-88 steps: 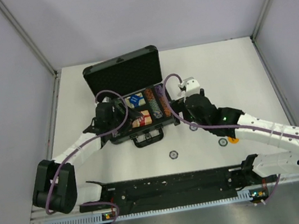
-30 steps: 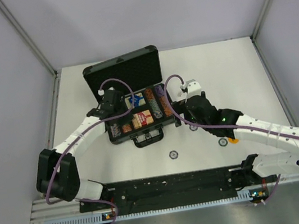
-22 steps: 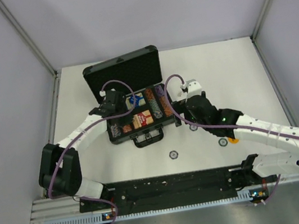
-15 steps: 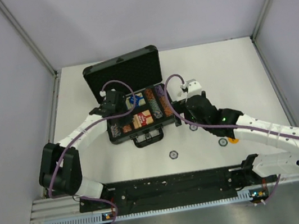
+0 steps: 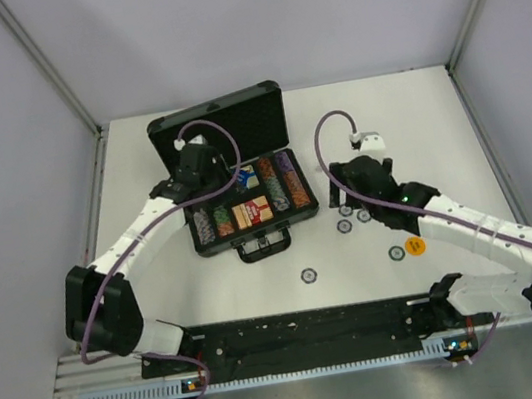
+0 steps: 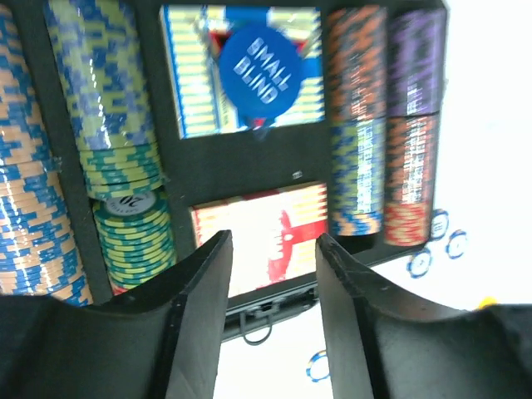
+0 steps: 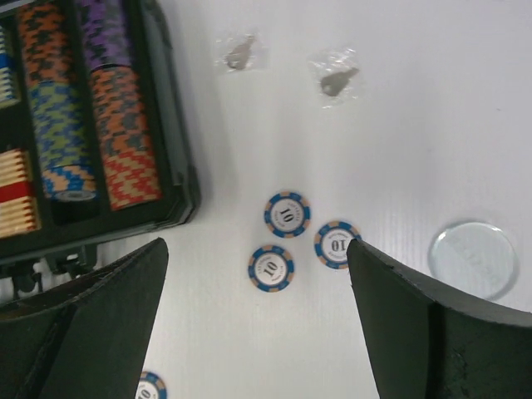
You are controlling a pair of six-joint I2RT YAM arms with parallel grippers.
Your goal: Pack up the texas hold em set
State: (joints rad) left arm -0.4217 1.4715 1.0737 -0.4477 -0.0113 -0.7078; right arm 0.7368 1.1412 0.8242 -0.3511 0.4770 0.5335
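Three loose blue "10" chips lie flat on the white table directly under the right claw, between its two fingers, which stand spread wide and hold nothing. Such chips are likely light, stiff and slick, and lying flat they offer little to catch. I judge the surest hold is across the rim, a finger on either side, one chip at a time. Just past that claw's left finger sits the open black briefcase, its chip rows packed on edge. Ahead of the claw lie two small clear bags, seemingly with keys, and off its right finger lies a clear disc. Behind it, toward the arm's base, is an orange disc. The left claw hangs over the case interior, likewise spread and empty. Ahead of it a SMALL BLIND disc rests on the blue card deck, and the red deck lies beneath its fingertips.
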